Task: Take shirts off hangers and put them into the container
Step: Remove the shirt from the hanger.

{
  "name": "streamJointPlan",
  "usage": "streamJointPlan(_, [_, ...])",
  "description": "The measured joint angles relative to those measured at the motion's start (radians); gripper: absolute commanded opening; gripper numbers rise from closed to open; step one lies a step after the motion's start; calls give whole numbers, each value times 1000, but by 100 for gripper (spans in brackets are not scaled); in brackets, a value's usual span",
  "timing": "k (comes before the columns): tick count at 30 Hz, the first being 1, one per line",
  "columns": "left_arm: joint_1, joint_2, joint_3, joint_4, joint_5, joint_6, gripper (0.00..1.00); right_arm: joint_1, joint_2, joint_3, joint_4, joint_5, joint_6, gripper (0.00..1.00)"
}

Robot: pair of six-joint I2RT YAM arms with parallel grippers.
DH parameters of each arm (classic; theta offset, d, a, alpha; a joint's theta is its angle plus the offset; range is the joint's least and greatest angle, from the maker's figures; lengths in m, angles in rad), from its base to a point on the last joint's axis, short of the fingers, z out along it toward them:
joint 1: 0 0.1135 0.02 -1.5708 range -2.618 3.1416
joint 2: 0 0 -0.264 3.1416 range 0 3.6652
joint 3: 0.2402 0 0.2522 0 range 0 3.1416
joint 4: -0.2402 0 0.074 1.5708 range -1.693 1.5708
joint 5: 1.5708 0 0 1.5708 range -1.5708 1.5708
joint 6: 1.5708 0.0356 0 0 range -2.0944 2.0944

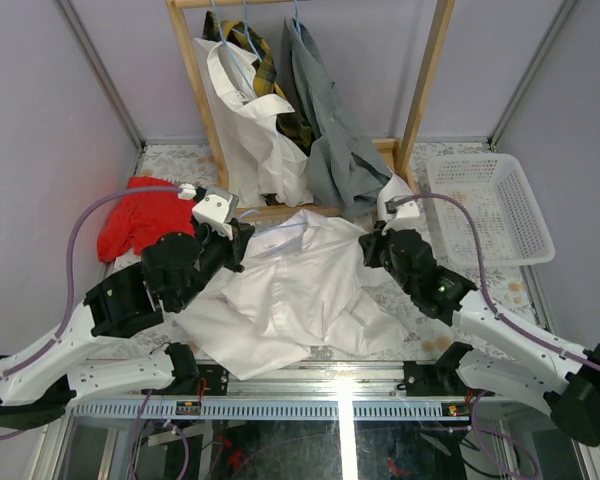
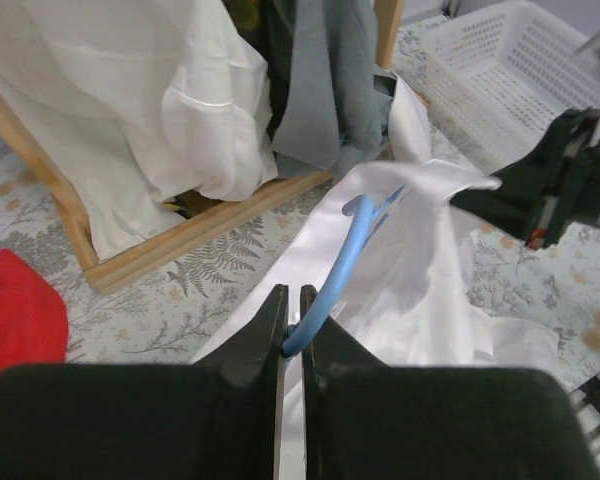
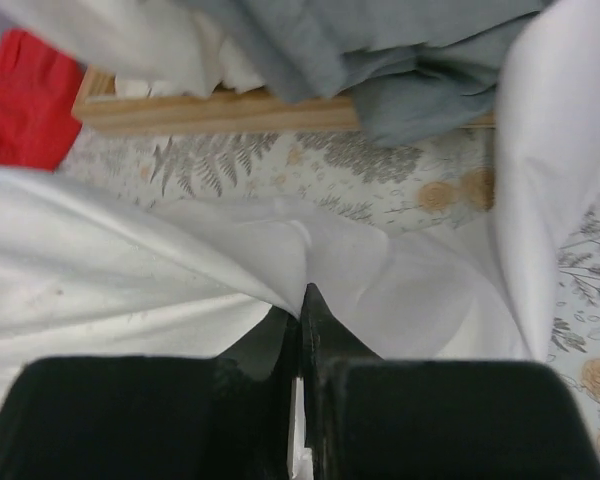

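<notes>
Left wrist view: a thin light-blue wire hanger (image 2: pixel 332 275) is clamped by the left gripper (image 2: pixel 292 295). A white cloth shirt (image 3: pixel 130 270) is pinched by the right gripper (image 3: pixel 300 300); they should be pulled apart steadily.

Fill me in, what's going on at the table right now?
Both arms are working on a white shirt spread on the table. The left fingers are shut on its blue hanger, and the right fingers pinch the shirt's fabric. A second white shirt, the plaid shirt and the grey shirt hang on the wooden rack behind. No shirt shows in the white basket at the right.
</notes>
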Motion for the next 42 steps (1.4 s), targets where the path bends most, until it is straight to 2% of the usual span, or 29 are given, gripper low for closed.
streamJointPlan(5, [0,-7,0,2,-57,-24,0,-140,-34,-2,-36,-78,97,0])
streamJointPlan(9, [0,-24,-3,4,-62,-40,0,-158,66,-5,-69,-160,181,0])
streamJointPlan(13, [-5,-52,-26,0,-57,-51,0,-159,175,-66,-23,-268,283,0])
streamJointPlan(18, [-5,-65,-29,0,-47,-52,0,-169,239,-90,8,-453,281,0])
streamJointPlan(21, [-5,-83,-29,6,-47,-50,0,-177,257,-71,-3,-547,239,16])
streamJointPlan(22, [-5,-87,-29,11,-47,-50,0,-177,261,-54,-24,-566,220,16])
streamJointPlan(27, [-4,-103,-29,26,-47,-42,0,-179,243,55,-158,-571,134,40])
streamJointPlan(31, [-4,-108,-29,28,-36,-26,0,-182,136,111,-238,-538,53,54])
streamJointPlan(34, [-4,-105,-29,28,16,-4,0,-183,15,131,-240,-533,-46,69])
streamJointPlan(37, [-4,-82,-27,28,93,16,0,-184,-105,133,-209,-553,-179,73])
streamJointPlan(42, [-4,6,-4,26,237,35,0,-185,-208,138,-187,-666,-424,74])
